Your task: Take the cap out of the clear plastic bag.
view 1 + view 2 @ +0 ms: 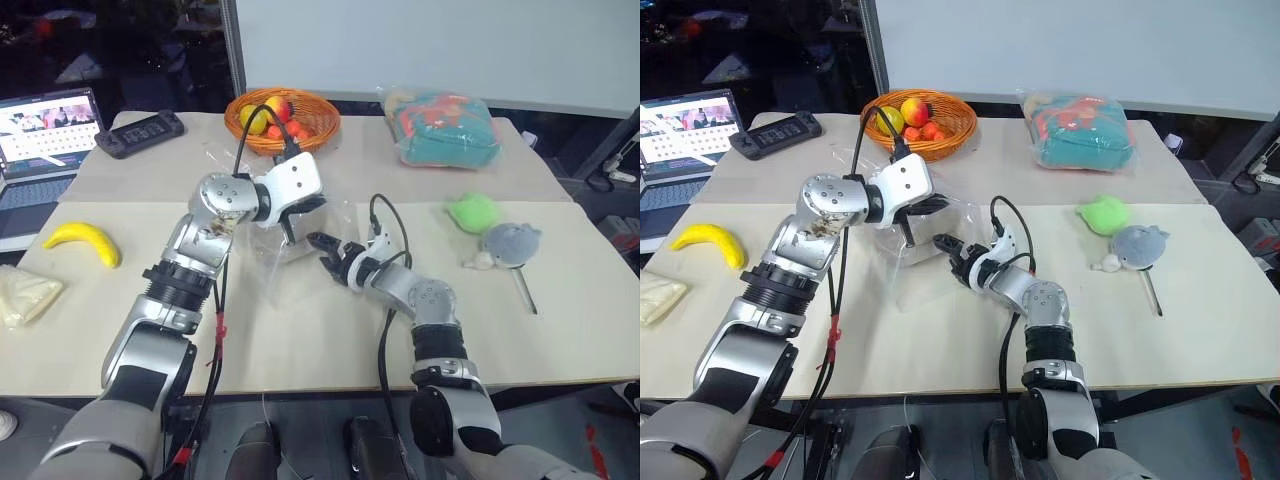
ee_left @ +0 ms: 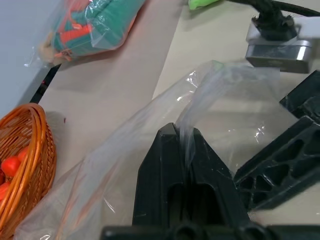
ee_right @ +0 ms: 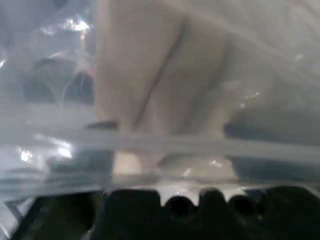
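Clear plastic bag [image 1: 275,255] hangs mid-table, pinched at its top edge by the left gripper [image 1: 290,228] — in the left wrist view the two black fingers [image 2: 165,170] are pressed together with a fold of film running up between them. The rest of the bag drapes down onto the table [image 1: 330,330], wrinkled and glossy.

Contents: a beige-tan mass, the cap [image 3: 165,85], seen through the plastic in the right wrist view, pressed close behind creased film. From the head views the cap is hard to make out inside the bag; a pale shape sits low in it.

Other containers: orange wicker basket [image 1: 282,120] at the far edge, holding yellow and red-orange fruit. A clear package [image 1: 440,128] with teal and orange contents lies to its right.

Left arm reaches forward from the left side, wrist bent inward, gripper pointing toward table centre and somewhat down, holding the bag's top lifted.

Right gripper [image 1: 325,252] comes in from the right, low, pointing left at the bag's side. Its fingers stand apart, tips at or just against the film; I cannot tell whether they are inside the bag's mouth or outside it, and they grip nothing visible.

Loose on the table — banana [image 1: 82,243] at left, a green soft object [image 1: 473,211] and a grey plush [image 1: 510,243] at right, well apart from the bag.
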`<state>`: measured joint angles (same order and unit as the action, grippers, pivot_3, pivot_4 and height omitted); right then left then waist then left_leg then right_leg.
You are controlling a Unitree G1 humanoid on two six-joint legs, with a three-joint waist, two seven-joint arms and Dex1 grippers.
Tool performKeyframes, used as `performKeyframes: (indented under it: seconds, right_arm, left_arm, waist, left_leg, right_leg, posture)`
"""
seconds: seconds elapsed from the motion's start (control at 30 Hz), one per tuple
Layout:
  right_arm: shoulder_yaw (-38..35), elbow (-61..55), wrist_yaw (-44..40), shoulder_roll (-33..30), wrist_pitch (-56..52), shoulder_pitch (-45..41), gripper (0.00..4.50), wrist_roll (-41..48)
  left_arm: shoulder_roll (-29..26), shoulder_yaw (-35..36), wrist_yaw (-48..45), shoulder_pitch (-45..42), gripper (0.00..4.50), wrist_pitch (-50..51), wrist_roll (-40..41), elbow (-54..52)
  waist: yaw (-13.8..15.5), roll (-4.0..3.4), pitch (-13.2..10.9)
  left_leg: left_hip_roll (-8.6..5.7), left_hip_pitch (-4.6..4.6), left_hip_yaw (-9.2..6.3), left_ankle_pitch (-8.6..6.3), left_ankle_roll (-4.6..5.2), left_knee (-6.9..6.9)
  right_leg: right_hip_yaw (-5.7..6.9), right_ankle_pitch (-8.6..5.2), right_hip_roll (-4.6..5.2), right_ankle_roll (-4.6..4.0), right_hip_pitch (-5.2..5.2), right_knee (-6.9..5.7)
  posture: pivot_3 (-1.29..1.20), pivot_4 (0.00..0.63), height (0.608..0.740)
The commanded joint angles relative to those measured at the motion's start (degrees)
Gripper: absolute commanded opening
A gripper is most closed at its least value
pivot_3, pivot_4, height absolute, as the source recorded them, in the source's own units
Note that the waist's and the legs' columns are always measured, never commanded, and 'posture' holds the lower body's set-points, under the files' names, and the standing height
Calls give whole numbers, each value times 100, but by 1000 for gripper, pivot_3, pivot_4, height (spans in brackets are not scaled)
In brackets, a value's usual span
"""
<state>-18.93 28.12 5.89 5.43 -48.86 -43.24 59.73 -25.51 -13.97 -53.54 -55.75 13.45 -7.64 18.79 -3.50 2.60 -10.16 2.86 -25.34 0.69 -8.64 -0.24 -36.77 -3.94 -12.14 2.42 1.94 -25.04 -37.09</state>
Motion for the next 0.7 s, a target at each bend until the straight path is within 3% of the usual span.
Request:
performKeyframes:
  seconds: [0.03,0.27,0.57,0.7]
  right_arm:
    - [-40,147,-86,518,120,-370,2448,24]
    - [-52,168,-35,533,294,-437,72,5]
    - [84,-1232,650,199,-631,41,32,496]
    - [-263,-2421,1449,-275,-1415,615,32,1363]
  left_arm:
    - [-55,89,70,-58,0,8,57,-247]
    - [-12,68,124,0,0,13,60,-248]
    - [31,-10,200,202,0,-64,20,-295]
    - [90,31,215,315,0,102,113,-501]
  waist:
    - [-14,0,0]
    - [-35,-2,2]
    - [-32,-3,1]
    - [6,-3,1]
  left_leg:
    - [0,0,0,0,0,0]
    - [0,10,-1,0,0,2]
    - [0,0,-1,0,0,8]
    - [0,-14,-6,0,0,12]
  right_leg:
    - [0,0,0,0,0,0]
    - [0,-2,0,4,10,0]
    - [-1,2,1,-2,-2,1]
    - [2,3,1,-4,-9,4]
  posture:
    - [0,150,740]
    - [0,150,740]
    - [0,150,740]
    - [0,150,740]
